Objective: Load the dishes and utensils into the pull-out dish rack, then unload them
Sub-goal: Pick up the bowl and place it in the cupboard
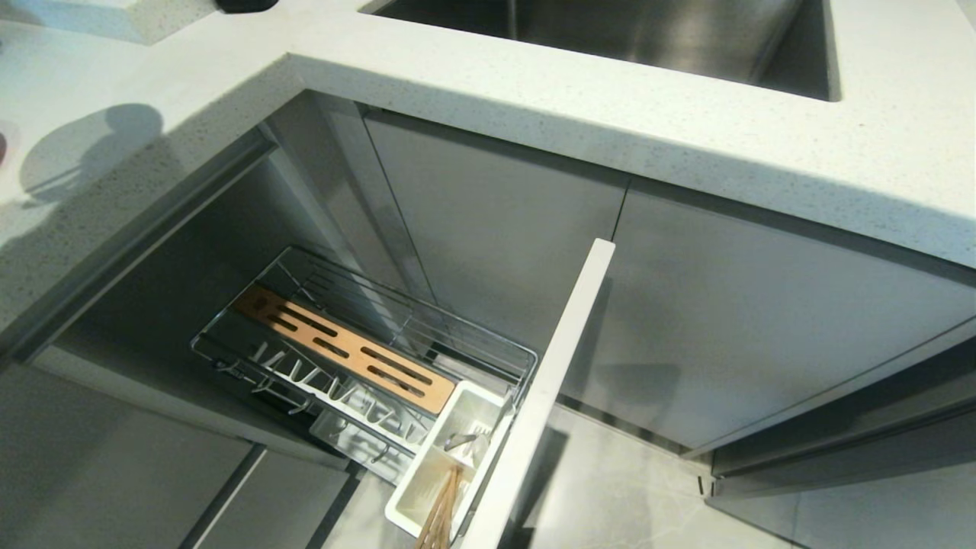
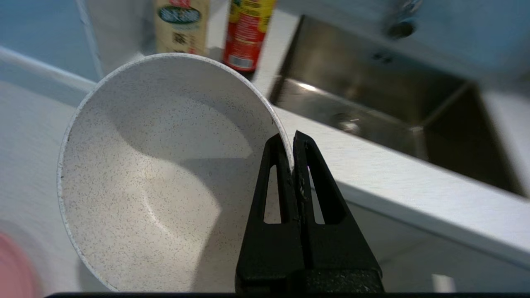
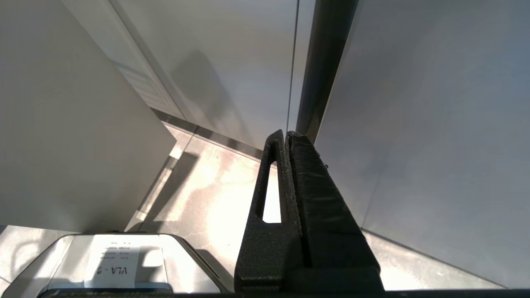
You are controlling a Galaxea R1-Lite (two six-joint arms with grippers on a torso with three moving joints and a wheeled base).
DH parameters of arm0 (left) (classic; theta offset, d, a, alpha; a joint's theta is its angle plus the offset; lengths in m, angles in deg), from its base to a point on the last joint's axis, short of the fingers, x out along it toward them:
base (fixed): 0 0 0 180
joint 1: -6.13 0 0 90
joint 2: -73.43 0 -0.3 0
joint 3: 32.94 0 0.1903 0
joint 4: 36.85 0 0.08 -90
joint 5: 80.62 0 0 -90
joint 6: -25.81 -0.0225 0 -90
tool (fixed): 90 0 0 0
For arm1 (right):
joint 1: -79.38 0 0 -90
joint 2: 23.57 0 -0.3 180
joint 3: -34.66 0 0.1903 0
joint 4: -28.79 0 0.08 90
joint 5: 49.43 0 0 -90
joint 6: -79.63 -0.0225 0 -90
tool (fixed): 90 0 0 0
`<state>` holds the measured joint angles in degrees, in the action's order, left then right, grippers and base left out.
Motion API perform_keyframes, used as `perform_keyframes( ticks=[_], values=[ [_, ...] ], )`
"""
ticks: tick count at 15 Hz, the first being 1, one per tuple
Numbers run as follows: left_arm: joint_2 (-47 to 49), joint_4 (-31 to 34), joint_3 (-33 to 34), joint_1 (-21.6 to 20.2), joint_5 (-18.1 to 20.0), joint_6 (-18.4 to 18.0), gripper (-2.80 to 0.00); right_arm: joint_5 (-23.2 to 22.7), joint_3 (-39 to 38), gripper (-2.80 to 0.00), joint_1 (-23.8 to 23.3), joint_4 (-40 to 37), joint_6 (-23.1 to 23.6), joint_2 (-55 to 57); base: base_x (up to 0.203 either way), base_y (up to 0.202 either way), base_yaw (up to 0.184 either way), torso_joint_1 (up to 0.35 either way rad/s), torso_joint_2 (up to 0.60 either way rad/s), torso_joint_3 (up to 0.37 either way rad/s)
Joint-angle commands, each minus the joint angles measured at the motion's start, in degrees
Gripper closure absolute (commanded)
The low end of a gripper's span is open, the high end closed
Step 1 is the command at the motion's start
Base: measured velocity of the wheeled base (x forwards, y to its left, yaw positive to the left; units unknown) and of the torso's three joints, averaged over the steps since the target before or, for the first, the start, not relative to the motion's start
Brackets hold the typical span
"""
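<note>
Lighting, overall: bright and cool, and you see it fall from above onto the white speckled stone countertop [image 1: 610, 107]. A soft round shadow lies on that top at its far left. The open cabinet recess around the chrome wire pull-out dish rack [image 1: 366, 343] sits in dim shade. In your left wrist view the speckled white round bowl [image 2: 157, 174] is sharp, its inside half shadowed, while the two labelled bottles [image 2: 248, 33] behind blur. In your right wrist view the pale floor tile [image 3: 215, 194] glares, nearly washed out.

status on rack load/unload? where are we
Done: chopsticks and spoon sit in the caddy of the open dish rack. In hand: left gripper pinches the white bowl by its rim above the counter. Left: no dishes among the prongs; unloading not begun. Right gripper idle.
</note>
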<state>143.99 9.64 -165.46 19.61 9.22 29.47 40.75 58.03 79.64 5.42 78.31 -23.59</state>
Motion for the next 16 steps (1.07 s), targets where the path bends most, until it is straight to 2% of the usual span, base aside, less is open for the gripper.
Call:
perform_keyframes(
  ticks=[1, 4, 5, 7, 10, 13, 16],
  values=[
    [-4.9, -0.1, 3.3, 3.9, 0.0, 8.6, 0.0, 0.0, -0.1, 0.0, 0.0, 0.0, 0.0, 0.0, 0.0, 0.0, 0.0, 0.0, 0.0, 0.0],
    [-7.1, -6.2, 9.6, 7.8, 0.1, 27.8, 0.0, 0.0, -0.1, 0.0, 0.1, 0.0, 0.0, 0.0, 0.0, 0.0, 0.0, 0.0, 0.0, 0.0],
    [-7.6, -8.9, 12.2, 8.5, -0.1, 30.9, 0.0, 0.0, -0.1, 0.0, 0.1, 0.0, 0.0, 0.0, 0.0, 0.0, 0.0, 0.0, 0.0, 0.0],
    [-9.3, -14.6, 21.2, 9.5, -0.3, 35.7, 0.0, 0.0, -0.1, 0.0, 0.0, 0.0, 0.0, 0.0, 0.0, 0.0, 0.0, 0.0, 0.0, 0.0],
    [-12.5, -21.2, 34.2, 12.5, -0.6, 40.3, 0.0, 0.0, -0.1, 0.0, 0.1, 0.0, 0.0, 0.0, 0.0, 0.0, 0.0, 0.0, 0.0, 0.0],
    [-14.2, -22.8, 40.9, 13.5, -0.7, 49.2, 0.0, 0.0, -0.1, 0.0, 0.1, 0.0, 0.0, 0.0, 0.0, 0.0, 0.0, 0.0, 0.0, 0.0],
    [-14.4, -22.9, 45.5, 13.6, -1.1, 51.9, 0.0, 0.0, -0.1, 0.0, 0.1, 0.0, 0.0, 0.0, 0.0, 0.0, 0.0, 0.0, 0.0, 0.0]
  ],
)
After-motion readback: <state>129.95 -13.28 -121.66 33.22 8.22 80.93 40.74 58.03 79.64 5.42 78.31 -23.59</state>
